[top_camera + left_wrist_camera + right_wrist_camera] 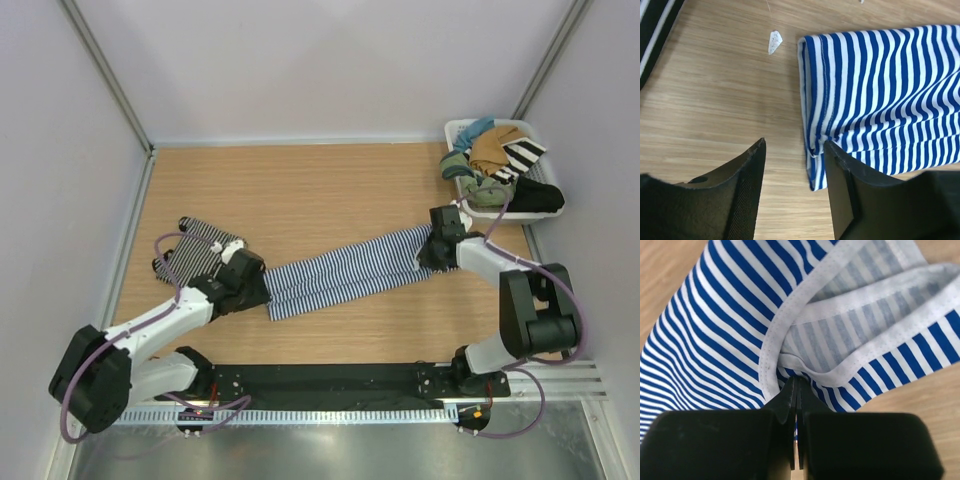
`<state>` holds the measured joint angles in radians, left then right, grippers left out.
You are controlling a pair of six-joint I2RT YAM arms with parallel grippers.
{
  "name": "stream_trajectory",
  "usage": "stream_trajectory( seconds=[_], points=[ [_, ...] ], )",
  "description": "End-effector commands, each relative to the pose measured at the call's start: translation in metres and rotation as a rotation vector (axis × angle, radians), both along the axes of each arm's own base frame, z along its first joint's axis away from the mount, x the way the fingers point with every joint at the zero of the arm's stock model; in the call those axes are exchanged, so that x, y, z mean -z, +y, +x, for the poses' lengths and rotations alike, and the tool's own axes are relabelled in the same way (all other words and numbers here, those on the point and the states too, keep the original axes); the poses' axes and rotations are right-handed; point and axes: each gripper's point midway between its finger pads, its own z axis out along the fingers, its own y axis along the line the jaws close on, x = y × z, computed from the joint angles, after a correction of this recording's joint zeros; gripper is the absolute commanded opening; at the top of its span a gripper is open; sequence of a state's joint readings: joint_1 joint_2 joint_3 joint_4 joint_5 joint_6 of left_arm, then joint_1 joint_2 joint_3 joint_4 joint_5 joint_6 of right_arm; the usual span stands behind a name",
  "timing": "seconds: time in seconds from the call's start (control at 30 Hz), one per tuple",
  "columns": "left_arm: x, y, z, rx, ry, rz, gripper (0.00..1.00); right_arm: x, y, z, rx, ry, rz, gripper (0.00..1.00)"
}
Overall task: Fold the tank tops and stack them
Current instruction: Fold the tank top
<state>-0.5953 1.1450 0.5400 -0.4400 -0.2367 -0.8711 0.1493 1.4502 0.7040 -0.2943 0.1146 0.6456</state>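
blue-and-white tank top (350, 270) is lying folded into a long band across the table (320, 190), running from 8 o'clock to 2 o'clock in the top view. right gripper (796, 384) is sitting at the 2 o'clock end, fingers pressed together and pinching the white-trimmed neckline edge. left gripper (795, 146) is hovering at the 8 o'clock end, jaws standing apart; the band's folded corner is lying at 3 o'clock of the gap, against that side's finger, contact not determinable. black-and-white tank top (195, 250) is lying at 10 o'clock of the left gripper. basket (455, 130) of other clothes is resting at the table's 2 o'clock corner.
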Motion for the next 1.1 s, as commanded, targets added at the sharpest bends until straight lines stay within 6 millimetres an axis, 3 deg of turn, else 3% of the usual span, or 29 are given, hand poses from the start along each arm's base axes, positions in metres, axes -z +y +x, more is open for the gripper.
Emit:
stream_trajectory(
  seconds=[0.0,0.13,0.3,0.4,0.47,0.5,0.53,0.63,0.8,0.97,1.07],
  points=[
    [-0.018,0.006,0.008,-0.063,-0.084,-0.011,0.53,-0.019,-0.014,0.044,0.027,-0.056,-0.084,0.02],
    [-0.031,0.008,0.017,-0.063,-0.109,0.015,0.66,-0.032,-0.018,0.047,0.012,-0.068,-0.112,0.11],
    [-0.035,-0.004,0.038,-0.042,-0.109,0.032,0.67,-0.055,-0.018,0.035,0.003,-0.131,-0.103,0.31],
    [-0.032,-0.017,0.05,-0.023,-0.108,0.014,0.67,-0.057,-0.016,0.024,-0.008,-0.138,-0.085,0.36],
    [-0.036,-0.022,0.06,-0.026,-0.117,0.013,0.67,-0.063,-0.013,0.02,-0.007,-0.157,-0.065,0.45],
    [-0.029,-0.023,0.062,-0.023,-0.097,0.03,0.67,-0.06,-0.012,0.015,-0.003,-0.149,-0.049,0.48],
    [-0.028,-0.023,0.065,-0.024,-0.094,0.036,0.66,-0.06,-0.011,0.013,0.002,-0.151,-0.04,0.58],
    [-0.021,-0.027,0.074,-0.022,-0.082,0.046,0.61,-0.054,-0.007,0.006,0.017,-0.144,-0.006,0.59],
    [-0.01,-0.025,0.079,-0.029,-0.061,0.074,0.37,-0.033,-0.007,0.001,0.074,-0.131,0.045,0.57],
    [-0.002,-0.016,0.077,-0.044,-0.054,0.117,0.25,-0.02,-0.007,0.016,0.092,-0.131,0.065,0.56],
    [0.002,-0.014,0.076,-0.037,-0.046,0.13,0.07,-0.02,-0.011,0.029,0.103,-0.135,0.048,0.52]
  ],
)
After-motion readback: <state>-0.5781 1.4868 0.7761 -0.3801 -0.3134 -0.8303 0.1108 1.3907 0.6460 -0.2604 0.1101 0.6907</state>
